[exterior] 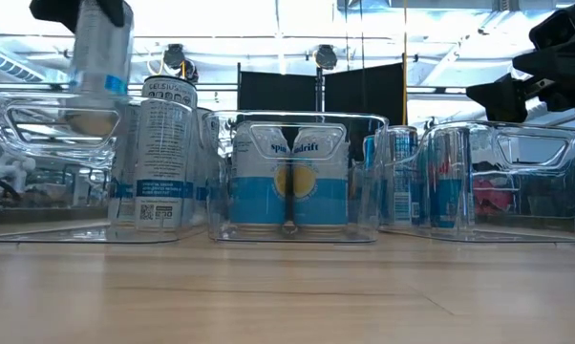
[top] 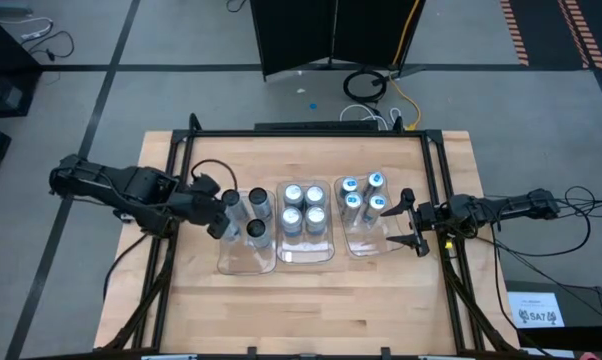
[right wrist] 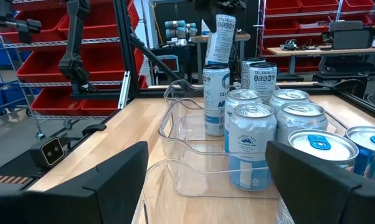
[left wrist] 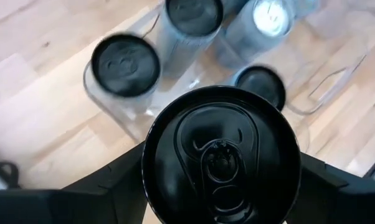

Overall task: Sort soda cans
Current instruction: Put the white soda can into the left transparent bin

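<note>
**Dark-topped can held over the left tray**

While gripped between the fingers of the left gripper point(top: 224, 214), hangs above the clear rectangular plastic tray at centre-left of the high view point(top: 243, 262): one slim silver-grey metal can with a dark top point(left wrist: 221, 163), filling the lower middle of the left wrist view, a dark finger point(left wrist: 116, 180) pressed to each side. In the low view, seen at the upper left, lifted clear of the tray floor. Below it, standing in that tray: three more dark-topped cans point(top: 258, 203). In the middle clear tray point(top: 306, 256), at the centre of the high view: four plain silver-topped cans point(top: 302, 208). In the right clear tray point(top: 369, 246): four blue-topped cans point(top: 363, 193), bunched at its upper end. At centre-right of the high view, just beside that tray's right edge: the right gripper point(top: 413, 220), fingers spread and holding nothing. Underneath everything: a light wooden table point(top: 311, 300).
</note>
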Available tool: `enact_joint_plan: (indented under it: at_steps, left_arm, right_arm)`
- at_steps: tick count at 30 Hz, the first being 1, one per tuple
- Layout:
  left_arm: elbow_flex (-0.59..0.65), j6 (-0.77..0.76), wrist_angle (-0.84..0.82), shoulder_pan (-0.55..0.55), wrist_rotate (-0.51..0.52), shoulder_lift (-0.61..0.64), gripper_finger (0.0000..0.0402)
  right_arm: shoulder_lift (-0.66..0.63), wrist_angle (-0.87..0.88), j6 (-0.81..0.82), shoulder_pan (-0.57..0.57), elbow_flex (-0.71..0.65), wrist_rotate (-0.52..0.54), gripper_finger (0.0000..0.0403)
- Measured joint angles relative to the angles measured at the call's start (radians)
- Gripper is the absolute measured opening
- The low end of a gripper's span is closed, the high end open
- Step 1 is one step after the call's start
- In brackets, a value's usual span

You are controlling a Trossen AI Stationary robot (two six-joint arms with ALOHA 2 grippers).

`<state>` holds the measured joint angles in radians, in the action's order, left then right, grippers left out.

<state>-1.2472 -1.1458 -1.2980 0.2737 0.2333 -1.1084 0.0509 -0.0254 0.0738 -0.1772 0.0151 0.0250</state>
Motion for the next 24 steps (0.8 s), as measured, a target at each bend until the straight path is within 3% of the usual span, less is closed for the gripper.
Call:
enact_joint_plan:
  at_steps: [7, 14, 19, 24]
  left_arm:
    - [0.016, 0.001, 0.032, 0.001, 0.013, -0.075, 0.0283]
    - [0.107, -0.001, 0.117, 0.003, 0.031, -0.158, 0.0283]
    - [0.203, -0.060, 0.233, 0.017, 0.056, -0.169, 0.0283]
    - [0.259, -0.136, 0.244, 0.046, 0.092, -0.169, 0.0283]
  right_arm:
    - [0.000, 0.000, 0.000, 0.000, 0.000, 0.000, 0.0318]
    - [0.000, 0.000, 0.000, 0.000, 0.000, 0.000, 0.0318]
    - [0.000, 0.000, 0.000, 0.000, 0.000, 0.000, 0.0318]
    - [0.000, 0.000, 0.000, 0.000, 0.000, 0.000, 0.0318]
